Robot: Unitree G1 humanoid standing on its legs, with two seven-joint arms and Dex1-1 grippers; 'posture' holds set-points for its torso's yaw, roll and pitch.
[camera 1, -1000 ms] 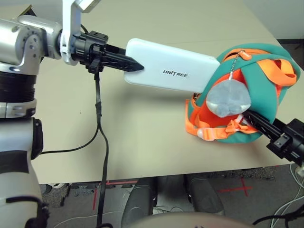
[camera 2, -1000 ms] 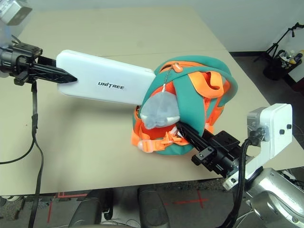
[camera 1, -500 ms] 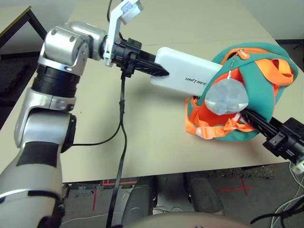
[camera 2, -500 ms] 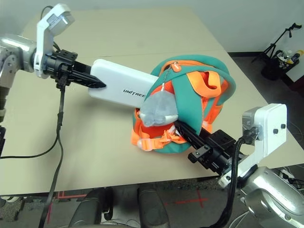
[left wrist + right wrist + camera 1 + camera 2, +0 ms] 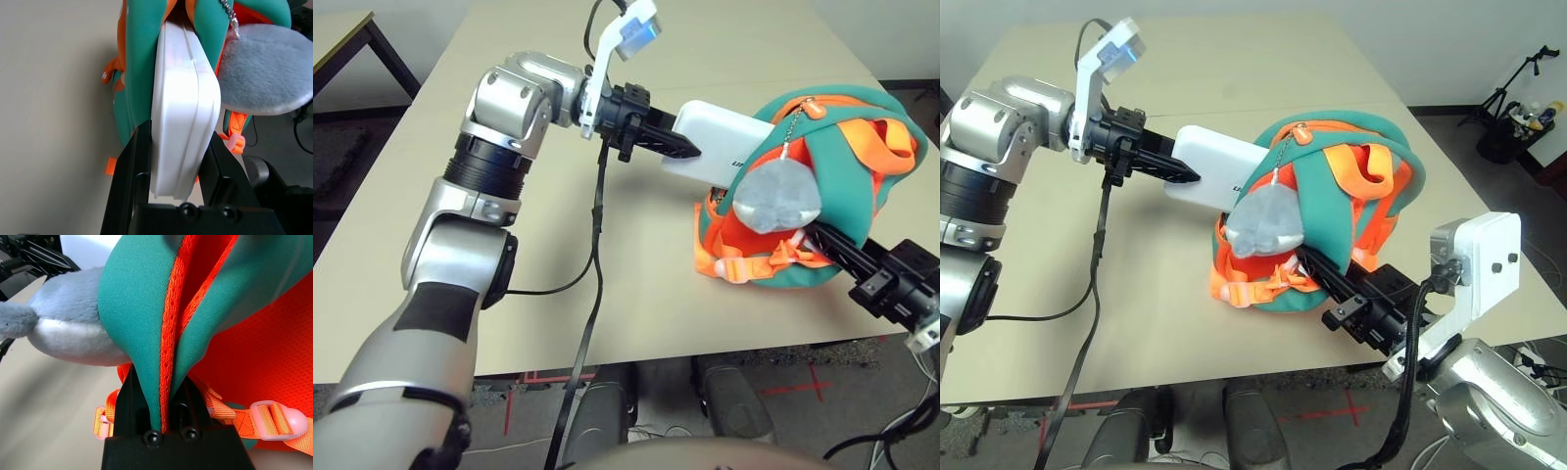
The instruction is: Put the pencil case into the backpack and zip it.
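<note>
The white pencil case [image 5: 717,145] hangs level above the table, and my left gripper [image 5: 691,151] is shut on its outer end. Its other end is inside the opening of the teal and orange backpack [image 5: 847,166], with the lettering nearly all covered. In the left wrist view the pencil case [image 5: 183,107] sits on edge between my two black fingers [image 5: 131,164]. My right gripper [image 5: 1304,258] is shut on a teal flap with orange zipper trim at the backpack's [image 5: 142,308] near side. A grey plush charm [image 5: 773,201] dangles on a chain in front of the opening.
A black strap and cable [image 5: 597,255] hang from my left wrist down past the table's front edge [image 5: 636,357]. The backpack stands near the table's right front corner. Bare tabletop [image 5: 558,69] lies behind and to the left. A tripod [image 5: 1518,83] stands on the floor at far right.
My left arm has carried the pencil case to the right, pushing it deeper into the backpack until most of the lettering is covered. My right gripper has kept its hold on the flap.
</note>
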